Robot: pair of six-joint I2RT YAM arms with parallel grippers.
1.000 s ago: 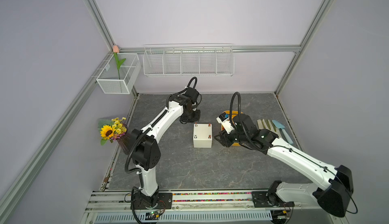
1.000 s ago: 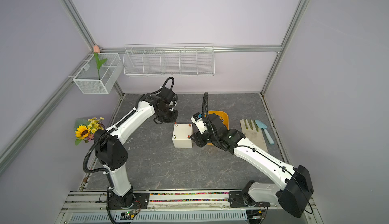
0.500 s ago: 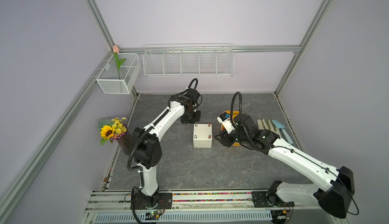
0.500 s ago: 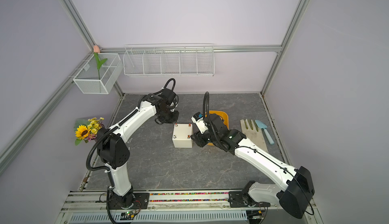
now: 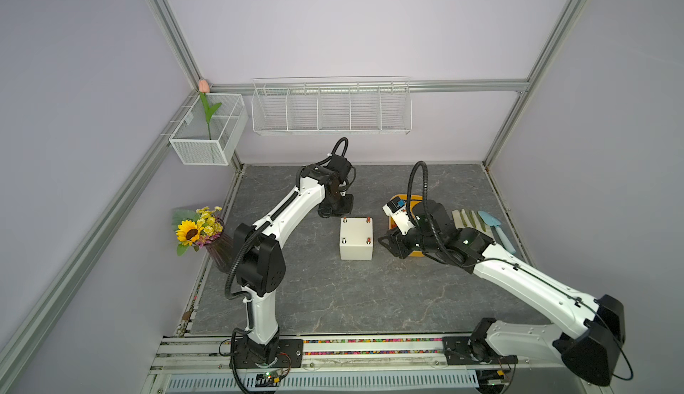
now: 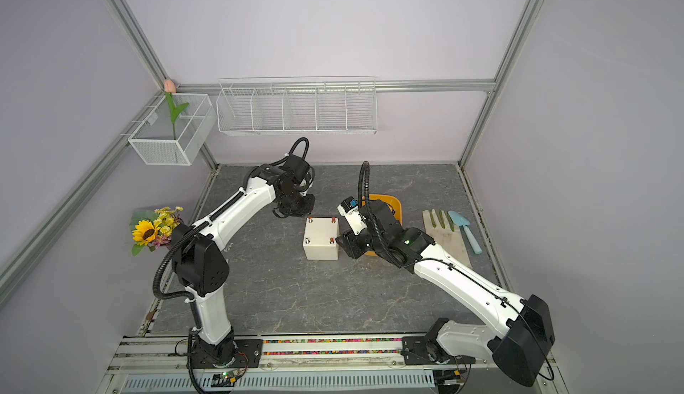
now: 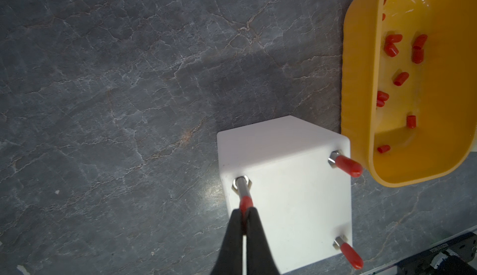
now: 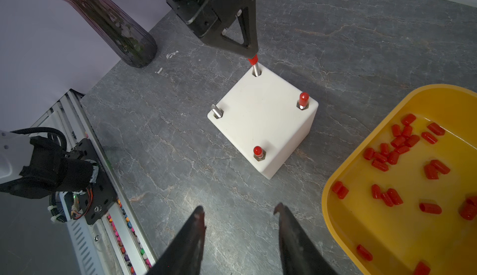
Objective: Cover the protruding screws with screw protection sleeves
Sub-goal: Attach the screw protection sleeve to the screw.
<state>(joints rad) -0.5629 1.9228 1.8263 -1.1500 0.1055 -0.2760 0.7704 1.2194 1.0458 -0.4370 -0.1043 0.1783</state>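
Clamped on a red sleeve [image 7: 245, 202] with the left end effector [image 7: 244, 222], fingertips squeezed together on its upper end. Hanging straight above the far-left corner of the white box [image 8: 263, 116], in line with the screw [image 8: 256, 71] standing there. Seated only part-way: mouth of the sleeve over the screw's tip, bare metal showing from its lower rim down to the nut. On to the right-hand corners: a capped screw [image 8: 303, 100] at the far one, a second capped screw [image 8: 258, 151] at the near one, both upright, red down close to the nut. At the near-left corner, a bare stud [image 8: 216, 111]. Over to the right end effector [image 8: 240, 210]: spread apart and empty, high over the desk [image 8: 167, 144] near the box's right side, touching neither box nor screws. Just beside the box on that same side, a yellow tray [image 8: 333, 183] with loose sleeves [image 8: 397, 142] scattered across its floor, well apart from the left end effector. Not touching the box.
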